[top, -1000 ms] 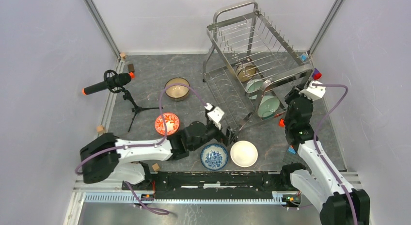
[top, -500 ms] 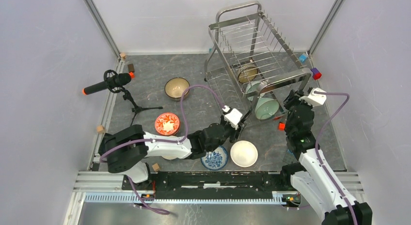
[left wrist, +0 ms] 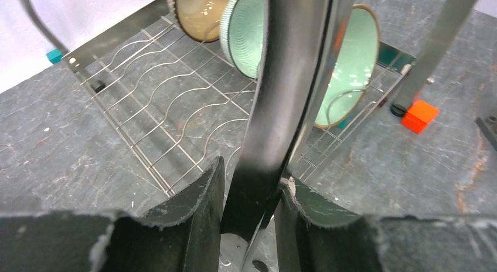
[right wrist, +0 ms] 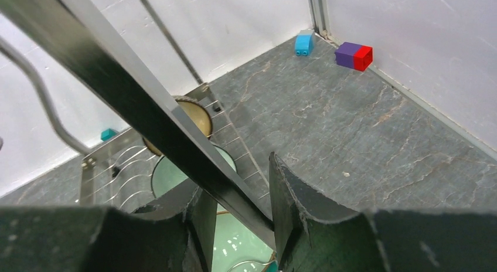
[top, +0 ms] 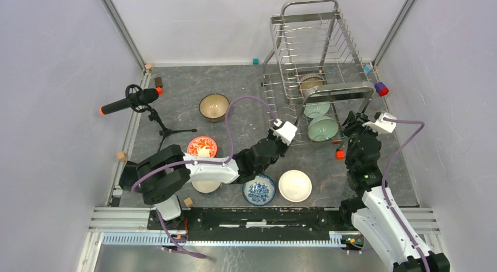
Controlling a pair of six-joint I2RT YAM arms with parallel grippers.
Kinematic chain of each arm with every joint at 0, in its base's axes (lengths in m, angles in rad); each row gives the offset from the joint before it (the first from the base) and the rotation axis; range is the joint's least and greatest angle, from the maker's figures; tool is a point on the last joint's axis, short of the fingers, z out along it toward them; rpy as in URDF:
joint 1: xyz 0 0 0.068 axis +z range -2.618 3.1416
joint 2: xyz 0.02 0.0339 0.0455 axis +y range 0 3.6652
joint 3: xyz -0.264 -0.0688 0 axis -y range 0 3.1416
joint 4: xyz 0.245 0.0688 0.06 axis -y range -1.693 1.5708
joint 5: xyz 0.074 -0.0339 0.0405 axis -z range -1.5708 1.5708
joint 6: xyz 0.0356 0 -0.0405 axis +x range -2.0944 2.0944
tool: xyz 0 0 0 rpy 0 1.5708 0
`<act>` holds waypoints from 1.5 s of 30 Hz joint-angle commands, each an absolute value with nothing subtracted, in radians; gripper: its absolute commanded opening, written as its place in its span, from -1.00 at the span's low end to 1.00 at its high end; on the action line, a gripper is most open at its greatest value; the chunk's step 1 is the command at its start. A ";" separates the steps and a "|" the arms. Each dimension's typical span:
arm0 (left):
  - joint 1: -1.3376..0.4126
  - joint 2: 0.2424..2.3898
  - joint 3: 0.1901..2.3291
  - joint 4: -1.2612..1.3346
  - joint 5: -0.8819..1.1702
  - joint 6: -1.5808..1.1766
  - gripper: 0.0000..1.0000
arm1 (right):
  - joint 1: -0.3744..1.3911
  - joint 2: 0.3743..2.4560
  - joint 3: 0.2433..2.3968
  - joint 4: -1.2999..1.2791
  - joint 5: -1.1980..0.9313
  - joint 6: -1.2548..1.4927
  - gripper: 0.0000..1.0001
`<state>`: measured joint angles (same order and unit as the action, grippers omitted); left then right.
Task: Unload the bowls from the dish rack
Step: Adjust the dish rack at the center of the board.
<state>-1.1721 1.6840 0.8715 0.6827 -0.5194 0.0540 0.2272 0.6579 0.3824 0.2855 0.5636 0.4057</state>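
Your left gripper (left wrist: 252, 177) was pinched narrow on an upright post of the dish rack (top: 340, 91). The flat chrome strip filled the gap between its fingers (left wrist: 196, 207) and touched both inner faces. From above, that post stood at the rack's near left corner. Your right gripper (right wrist: 234, 178) was likewise closed narrow on a rack bar at the near right corner. In its wrist view the bar ran slantwise through the gap, pressed between the two dark fingers.

Three bowls stood on edge in the rack's lower tier, between your two grippers. The smooth pale green bowl (left wrist: 351, 67) was nearest, just behind the post your left gripper held. The ribbed pale green bowl (left wrist: 246, 34) sat just behind it, and the tan bowl (left wrist: 199, 14) was farthest back. An orange cube (left wrist: 419, 115) lay on the grey table (top: 234, 84) just outside the rack's near right foot.

Five more bowls sat on the table, outside the rack. The white bowl (top: 295, 186) and the blue-and-white bowl (top: 259, 190) were side by side near the arm bases, the patterned one partly under your left arm. The red patterned bowl (top: 202, 149) lay just behind that arm. The second tan bowl (top: 214, 106) sat to the left of the rack, apart from it.
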 commanded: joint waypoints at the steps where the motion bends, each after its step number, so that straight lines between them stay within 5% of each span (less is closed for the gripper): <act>1: -1.087 1.715 0.938 0.742 -0.556 -0.028 -0.62 | 0.268 0.654 0.310 0.107 0.465 0.566 -1.00; 11: -0.959 1.715 0.958 0.692 -0.473 -0.058 -0.83 | 0.274 0.671 0.320 0.120 0.378 0.554 -0.94; 14: -0.935 1.714 0.955 0.682 -0.465 -0.056 -0.96 | 0.275 0.670 0.324 0.118 0.349 0.544 -0.72; 28: -0.826 1.695 0.929 0.649 -0.382 -0.058 -0.96 | 0.275 0.612 0.391 -0.019 0.288 0.521 0.64; 32: -0.796 1.695 0.936 0.629 -0.361 -0.055 -0.96 | 0.274 0.573 0.417 -0.085 0.275 0.483 0.92; 35: -0.780 1.691 0.939 0.619 -0.357 -0.049 -0.94 | 0.273 0.528 0.430 -0.121 0.244 0.459 0.97; 38: -0.771 1.671 0.925 0.614 -0.359 -0.061 -0.77 | 0.274 0.474 0.440 -0.170 0.220 0.432 0.97; 42: -0.770 1.612 0.896 0.592 -0.332 -0.099 0.13 | 0.273 0.400 0.448 -0.229 0.208 0.407 0.96; 45: -0.772 1.528 0.862 0.573 -0.324 -0.138 0.44 | 0.274 0.360 0.453 -0.268 0.207 0.399 0.96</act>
<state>-0.7937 1.6562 0.8921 0.5983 -0.2825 0.0013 0.2714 0.3992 0.4023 -0.2104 0.2268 0.4362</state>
